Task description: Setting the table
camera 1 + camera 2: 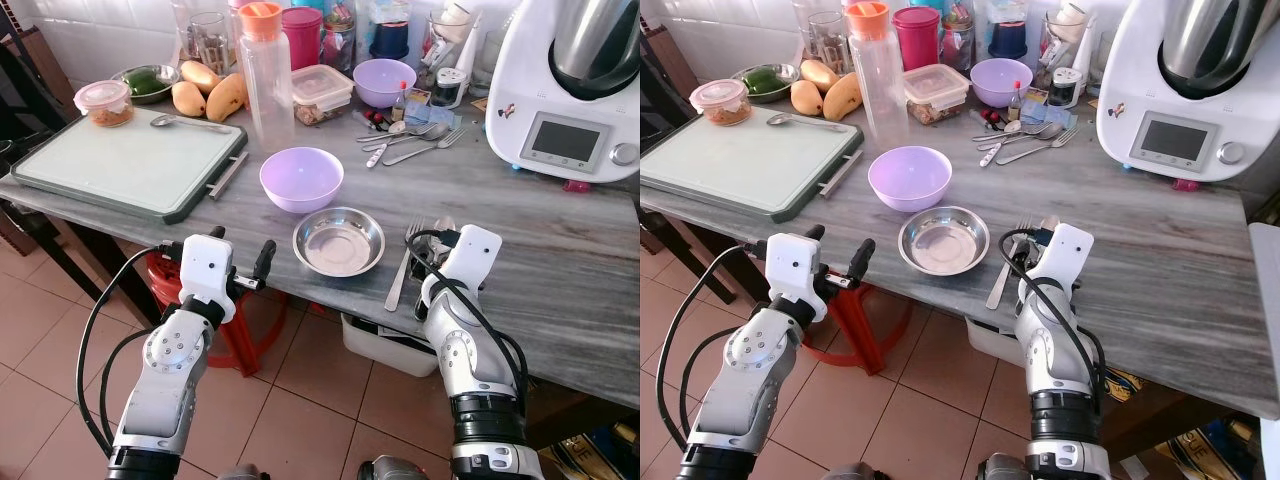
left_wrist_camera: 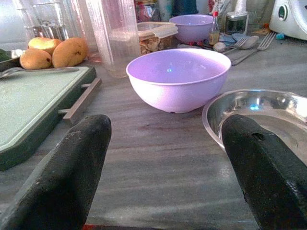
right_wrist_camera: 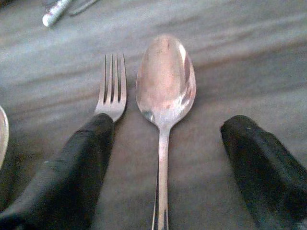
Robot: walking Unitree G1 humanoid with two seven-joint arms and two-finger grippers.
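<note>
A steel bowl [image 1: 338, 241] sits near the front edge of the grey table [image 1: 560, 270], with a purple plastic bowl [image 1: 301, 178] just behind it. To the right of the steel bowl, a fork [image 1: 404, 262] and a spoon [image 3: 165, 91] lie side by side. My right gripper [image 3: 165, 163] is open and low over them. It straddles the spoon's handle, and one finger [image 3: 76, 163] covers the fork's handle. My left gripper [image 2: 163, 172] is open at the table's front edge, empty, and faces both bowls.
A green-rimmed cutting board [image 1: 120, 160] lies at the left with a spoon on it. Behind stand a clear bottle [image 1: 266, 80], mangoes [image 1: 210, 90], food tubs, another purple bowl [image 1: 384, 80], loose cutlery [image 1: 415, 140] and a white kitchen machine [image 1: 570, 90]. A red stool [image 1: 240, 330] stands under the table.
</note>
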